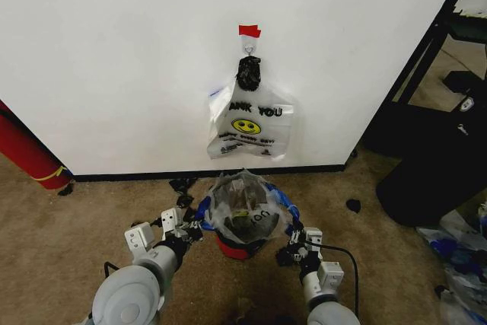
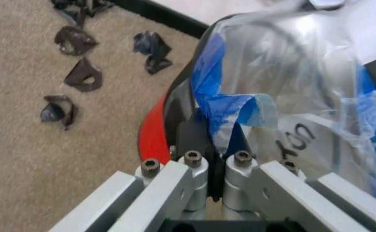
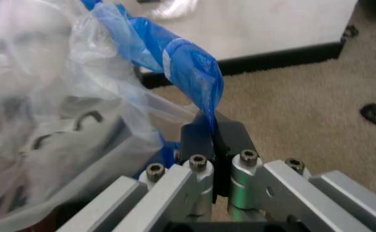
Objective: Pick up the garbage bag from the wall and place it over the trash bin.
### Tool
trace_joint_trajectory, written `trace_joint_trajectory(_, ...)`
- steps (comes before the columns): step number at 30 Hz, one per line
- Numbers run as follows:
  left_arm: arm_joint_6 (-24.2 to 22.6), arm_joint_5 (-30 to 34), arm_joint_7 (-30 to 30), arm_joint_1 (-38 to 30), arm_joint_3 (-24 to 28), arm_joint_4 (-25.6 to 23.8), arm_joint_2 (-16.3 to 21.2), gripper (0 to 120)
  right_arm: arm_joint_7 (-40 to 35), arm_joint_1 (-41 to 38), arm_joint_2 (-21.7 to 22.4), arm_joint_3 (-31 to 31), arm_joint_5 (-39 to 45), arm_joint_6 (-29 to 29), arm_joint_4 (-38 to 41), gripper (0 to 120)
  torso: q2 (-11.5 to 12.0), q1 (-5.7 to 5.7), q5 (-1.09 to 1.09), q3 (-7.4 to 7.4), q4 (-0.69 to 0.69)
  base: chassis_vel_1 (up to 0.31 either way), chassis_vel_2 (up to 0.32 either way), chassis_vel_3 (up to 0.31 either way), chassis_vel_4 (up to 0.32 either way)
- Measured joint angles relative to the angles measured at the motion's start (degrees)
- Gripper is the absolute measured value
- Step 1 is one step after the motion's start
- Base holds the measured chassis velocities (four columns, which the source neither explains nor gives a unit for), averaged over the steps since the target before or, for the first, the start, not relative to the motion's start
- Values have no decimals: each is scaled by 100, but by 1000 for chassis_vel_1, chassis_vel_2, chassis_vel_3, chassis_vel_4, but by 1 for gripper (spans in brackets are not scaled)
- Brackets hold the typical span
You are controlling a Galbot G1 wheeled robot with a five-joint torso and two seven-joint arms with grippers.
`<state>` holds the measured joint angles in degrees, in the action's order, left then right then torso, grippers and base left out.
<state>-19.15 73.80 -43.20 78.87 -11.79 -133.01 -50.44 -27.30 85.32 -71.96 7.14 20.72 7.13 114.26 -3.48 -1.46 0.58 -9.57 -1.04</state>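
Note:
A translucent white garbage bag (image 1: 245, 205) with blue handles is spread over the small red trash bin (image 1: 237, 247), which stands on the carpet below the wall (image 1: 114, 51). My left gripper (image 1: 199, 226) is shut on the bag's left blue handle (image 2: 230, 104), beside the bin's dark rim (image 2: 174, 111). On the other side, my right gripper (image 1: 291, 253) is shut on the right blue handle (image 3: 191, 67). The pinched plastic shows between the closed fingers in both wrist views, at the left gripper (image 2: 215, 140) and the right gripper (image 3: 214, 137).
An identical smiley bag (image 1: 249, 123) hangs from a metal hook (image 1: 249, 47) under red tape (image 1: 249, 31). A red cylinder (image 1: 30, 154) leans at the left. Black scraps (image 1: 183, 188) lie by the baseboard. Black furniture (image 1: 434, 157) and loose bags (image 1: 456, 256) crowd the right.

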Motion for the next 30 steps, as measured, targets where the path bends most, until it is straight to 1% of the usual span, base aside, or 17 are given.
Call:
trace_joint_trajectory(15, -261, 83, -112, 222, -72, 185, 40, 0, -57, -280, -12, -50, 160, 191, -412, 0, 0, 0, 0, 0, 0, 0, 0, 0, 0)
trace_joint_trajectory(24, -319, 77, -117, 297, -44, 315, 78, 0, -61, -444, -23, -72, 281, 227, -588, 0, 0, 0, 0, 0, 0, 0, 0, 0, 0)
trace_joint_trajectory(28, -326, 62, -71, 224, 26, 494, 60, 0, -52, -538, 38, -84, 505, 280, -687, 0, 0, 0, 0, 0, 0, 0, 0, 0, 0)
trace_joint_trajectory(30, -326, 49, -52, 128, 94, 661, 13, 0, -45, -621, 59, -85, 625, 303, -794, 0, 0, 0, 0, 0, 0, 0, 0, 0, 0)
